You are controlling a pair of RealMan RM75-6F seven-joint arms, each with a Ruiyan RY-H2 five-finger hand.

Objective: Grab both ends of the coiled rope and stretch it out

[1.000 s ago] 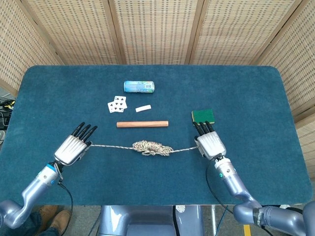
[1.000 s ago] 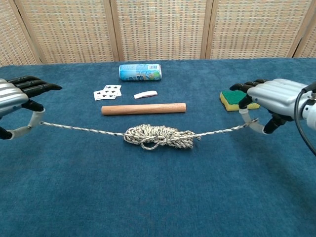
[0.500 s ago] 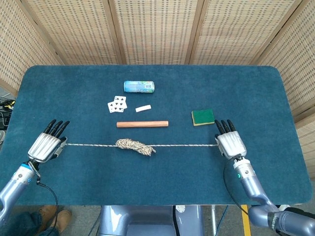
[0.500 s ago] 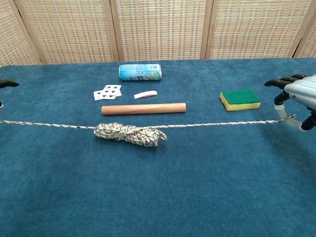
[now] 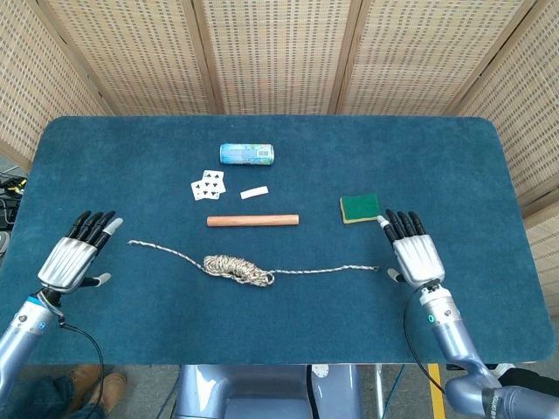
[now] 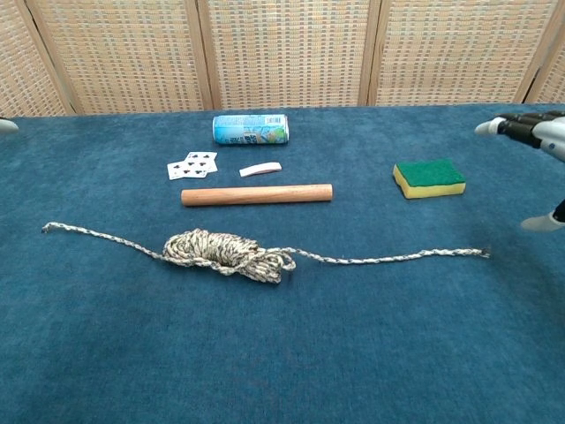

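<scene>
The speckled rope lies slack on the blue table, its coil (image 5: 236, 266) (image 6: 227, 253) left of centre with a strand running out each way. The left end (image 5: 132, 243) (image 6: 48, 228) and the right end (image 5: 376, 268) (image 6: 483, 253) both lie free on the cloth. My left hand (image 5: 74, 258) hovers open to the left of the left end, holding nothing. My right hand (image 5: 417, 256) is open just right of the right end, fingers spread; in the chest view only part of it shows at the right edge.
Behind the rope lie a wooden dowel (image 5: 252, 220), a green-and-yellow sponge (image 5: 360, 208), several playing cards (image 5: 208, 185), a small white piece (image 5: 254, 193) and a can on its side (image 5: 247, 154). Wicker screens stand behind the table.
Both hands have let go of the rope ends and opened. The taut rope has dropped slack onto the table, its ends lying nearer the coil.
</scene>
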